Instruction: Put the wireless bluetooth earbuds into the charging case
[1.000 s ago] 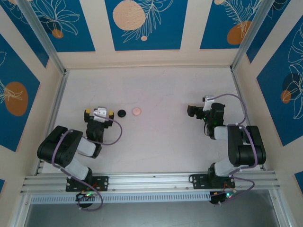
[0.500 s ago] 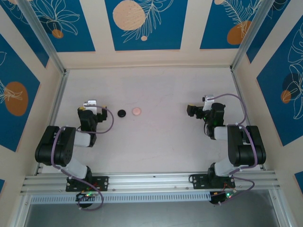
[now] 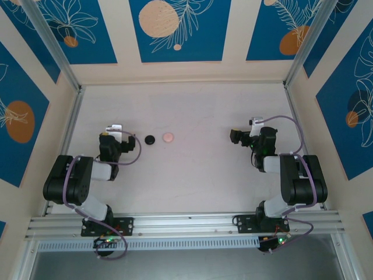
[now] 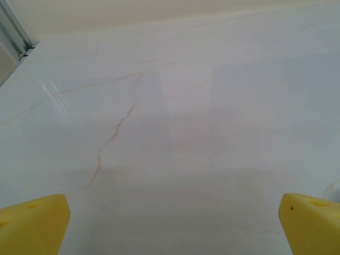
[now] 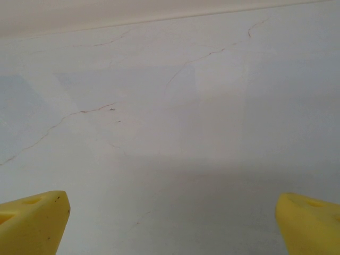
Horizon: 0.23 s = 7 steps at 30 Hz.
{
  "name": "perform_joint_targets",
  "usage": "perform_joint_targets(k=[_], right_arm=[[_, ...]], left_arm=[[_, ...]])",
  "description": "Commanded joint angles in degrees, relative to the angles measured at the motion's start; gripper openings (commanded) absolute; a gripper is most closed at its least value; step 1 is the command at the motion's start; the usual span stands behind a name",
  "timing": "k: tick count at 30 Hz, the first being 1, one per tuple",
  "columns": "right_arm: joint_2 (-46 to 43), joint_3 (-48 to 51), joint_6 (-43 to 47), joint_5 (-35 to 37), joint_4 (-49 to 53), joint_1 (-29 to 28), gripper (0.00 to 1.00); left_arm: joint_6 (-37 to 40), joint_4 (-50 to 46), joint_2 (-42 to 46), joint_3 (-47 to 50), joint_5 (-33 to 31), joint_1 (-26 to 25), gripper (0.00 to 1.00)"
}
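On the white table lie a round black charging case [image 3: 150, 139] and, just to its right, a round pale pink one [image 3: 168, 137], both closed as far as I can tell. The earbuds are out of view. My left gripper [image 3: 116, 137] hovers low just left of the black case, open. In the left wrist view its yellow fingertips [image 4: 32, 223] stand far apart, and between them the left gripper [image 4: 172, 212] has bare table. My right gripper [image 3: 236, 137] is far right of the cases, open. In the right wrist view the right gripper [image 5: 172, 210] holds nothing.
Aluminium rails [image 3: 64, 134] and cream walls with blue panels close in the table on three sides. A rail corner [image 4: 16, 37] shows at the upper left of the left wrist view. Thin brown veins [image 5: 79, 114] run across the tabletop.
My left gripper has swung a little to the left and back, away from the black case, then nearly stopped. The right arm and both cases have not moved.
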State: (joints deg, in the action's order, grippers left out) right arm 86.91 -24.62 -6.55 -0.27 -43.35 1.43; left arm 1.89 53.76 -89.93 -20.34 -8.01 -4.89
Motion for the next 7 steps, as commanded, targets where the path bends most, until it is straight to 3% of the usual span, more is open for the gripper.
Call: perform_joint_targets(k=[1, 7], right_arm=[[0.45, 0.47, 1.11, -0.78, -2.38, 0.28, 0.99], [0.45, 0.45, 1.14, -0.78, -2.39, 0.24, 0.99]], left_arm=[[1.24, -0.33, 0.62, -1.04, 4.12, 0.31, 1.00], [1.19, -1.03, 0.68, -1.42, 4.45, 0.49, 1.00]])
